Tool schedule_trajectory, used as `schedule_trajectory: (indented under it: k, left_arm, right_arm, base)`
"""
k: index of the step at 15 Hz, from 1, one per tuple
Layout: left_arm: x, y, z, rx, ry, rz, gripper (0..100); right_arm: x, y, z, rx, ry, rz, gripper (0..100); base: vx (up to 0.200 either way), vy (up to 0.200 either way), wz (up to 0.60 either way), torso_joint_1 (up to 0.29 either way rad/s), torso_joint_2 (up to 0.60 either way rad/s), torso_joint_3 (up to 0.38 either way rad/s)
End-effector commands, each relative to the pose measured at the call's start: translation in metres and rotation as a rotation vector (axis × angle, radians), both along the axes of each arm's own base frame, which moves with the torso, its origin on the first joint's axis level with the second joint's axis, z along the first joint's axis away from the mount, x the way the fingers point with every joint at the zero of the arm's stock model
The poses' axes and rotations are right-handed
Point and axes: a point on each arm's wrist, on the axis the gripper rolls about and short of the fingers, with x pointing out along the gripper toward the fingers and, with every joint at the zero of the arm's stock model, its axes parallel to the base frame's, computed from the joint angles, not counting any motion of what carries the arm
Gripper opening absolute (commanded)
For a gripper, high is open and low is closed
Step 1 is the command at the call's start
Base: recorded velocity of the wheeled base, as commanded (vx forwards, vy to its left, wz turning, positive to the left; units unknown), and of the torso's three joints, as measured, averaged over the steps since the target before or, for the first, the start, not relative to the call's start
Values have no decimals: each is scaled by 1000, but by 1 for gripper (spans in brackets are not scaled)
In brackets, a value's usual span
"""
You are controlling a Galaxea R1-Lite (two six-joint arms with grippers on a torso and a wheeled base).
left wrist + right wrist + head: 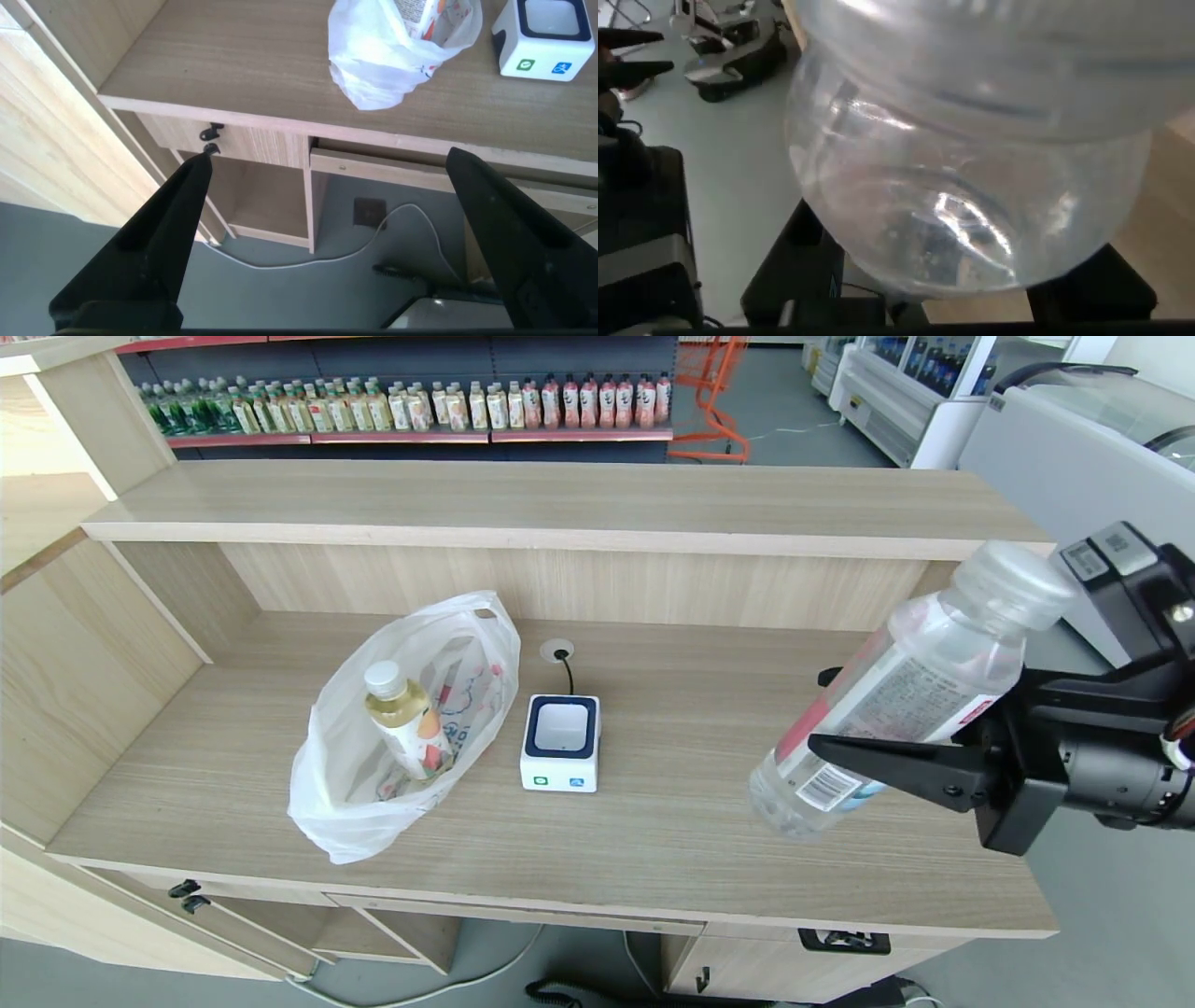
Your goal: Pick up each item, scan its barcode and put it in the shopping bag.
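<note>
The right claw (822, 709) is clamped on a clear water bottle (906, 695), one finger in front of it and one behind, low on the body. It holds the bottle in the air over the 3 o'clock end of the worktop (672, 803). The bottle is tilted, with its cap toward 1 o'clock and its base toward 7 o'clock. Its barcode (826, 786) sits near the base and faces up and toward the head camera.

The scanner (560, 742) stands at 9 o'clock from the bottle, well apart from it, with its window facing up. Just beside the scanner, at its own 9 o'clock, the shopping bag (327, 803) lies open with a tea bottle (406, 719) inside.

The left claw (327, 243) hangs above and out past the worktop's front edge with its fingers wide apart and empty.

The pick-up looks done and the scan is not yet made. The next move likely calls for carrying the bottle toward 9 o'clock until it is over the scanner window. The bottle would also need rolling so the barcode turns down to face the glass. After that it goes on to the bag.
</note>
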Motion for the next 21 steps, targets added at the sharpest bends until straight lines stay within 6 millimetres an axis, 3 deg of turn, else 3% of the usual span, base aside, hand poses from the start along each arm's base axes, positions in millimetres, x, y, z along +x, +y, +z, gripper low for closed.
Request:
schedule_trajectory:
  k: [1,5,10,16,21]
  left_arm:
    - [0,0,0,0,0,0,100]
    - [0,0,0,0,1,0,100]
    - [0,0,0,0,1,0,100]
    - [0,0,0,1,0,0,100]
    - [0,0,0,-2,-1,0,100]
  right_arm:
    - [-1,-23,-9,-96,-127,-88,0]
    - [8,-47,-28,-318,-345,-170,0]
    - [30,-64,-29,-474,-559,-242,0]
    - [35,-65,-31,-480,-576,-247,0]
    - [38,-64,-34,-478,-565,-235,0]
  base:
    - [0,0,0,0,0,0]
    - [0,0,0,0,0,0]
    - [0,0,0,0,0,0]
    - [0,0,0,0,0,0]
    - [0,200,0,-1,2,3]
